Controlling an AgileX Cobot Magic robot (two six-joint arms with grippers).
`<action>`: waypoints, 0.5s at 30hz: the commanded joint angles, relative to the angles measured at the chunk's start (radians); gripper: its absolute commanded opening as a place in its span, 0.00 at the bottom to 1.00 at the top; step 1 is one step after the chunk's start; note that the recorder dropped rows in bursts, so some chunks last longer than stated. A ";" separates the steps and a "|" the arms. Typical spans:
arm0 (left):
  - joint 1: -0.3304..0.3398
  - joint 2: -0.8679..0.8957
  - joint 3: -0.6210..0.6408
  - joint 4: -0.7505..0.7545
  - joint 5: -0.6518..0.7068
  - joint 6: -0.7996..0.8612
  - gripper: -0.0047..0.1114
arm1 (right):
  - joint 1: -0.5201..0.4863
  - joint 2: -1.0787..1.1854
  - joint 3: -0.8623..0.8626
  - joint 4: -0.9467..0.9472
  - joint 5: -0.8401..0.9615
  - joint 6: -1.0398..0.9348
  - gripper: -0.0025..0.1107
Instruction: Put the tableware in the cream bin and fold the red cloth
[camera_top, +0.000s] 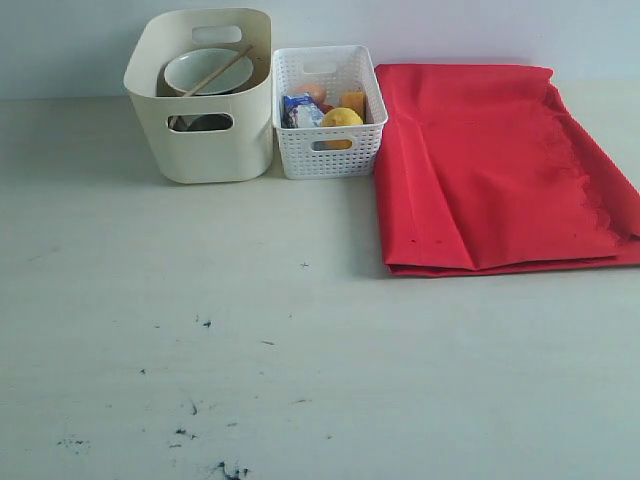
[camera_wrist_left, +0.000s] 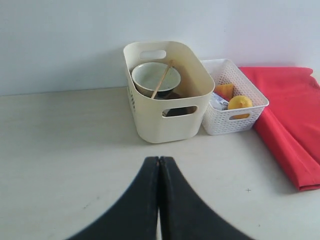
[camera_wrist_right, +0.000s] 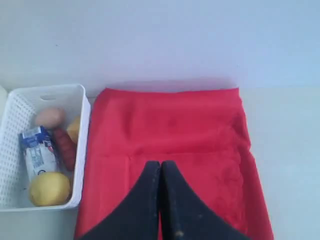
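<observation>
Both steps look complete.
Exterior: bowl (camera_top: 195, 78) and chopsticks (camera_top: 220, 69) sit inside bin (camera_top: 200, 152); cloth (camera_top: 480, 170) lies folded beside basket (camera_top: 330, 160).
Left wrist: left gripper (camera_wrist_left: 159, 160) pinched closed, empty, facing bin.
Right wrist: right gripper (camera_wrist_right: 160, 164) likewise, over cloth.
Next move: probably none needed.

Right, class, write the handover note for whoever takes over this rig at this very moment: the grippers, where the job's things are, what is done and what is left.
Left gripper: shut, empty, over bare table, facing the cream bin.
Right gripper: shut, empty, over the red cloth.
Bin: holds the pale green bowl with the chopsticks leaning across it. Something dark shows through the handle cut-out; the rest of the contents are hidden.
Cloth: folded in layers, flat beside the white basket of food.
Done: no tableware lies on the table; cloth looks folded.
Left: probably nothing; check the bin's hidden contents.
</observation>
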 joint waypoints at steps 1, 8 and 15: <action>0.003 -0.003 0.006 -0.008 -0.045 -0.010 0.04 | -0.005 -0.122 0.003 -0.011 0.017 -0.035 0.02; 0.003 -0.003 0.008 -0.004 -0.108 -0.007 0.04 | -0.005 -0.278 0.003 0.000 0.068 -0.096 0.02; 0.003 -0.003 0.078 -0.004 -0.251 -0.004 0.04 | -0.005 -0.460 0.085 0.000 0.076 -0.150 0.02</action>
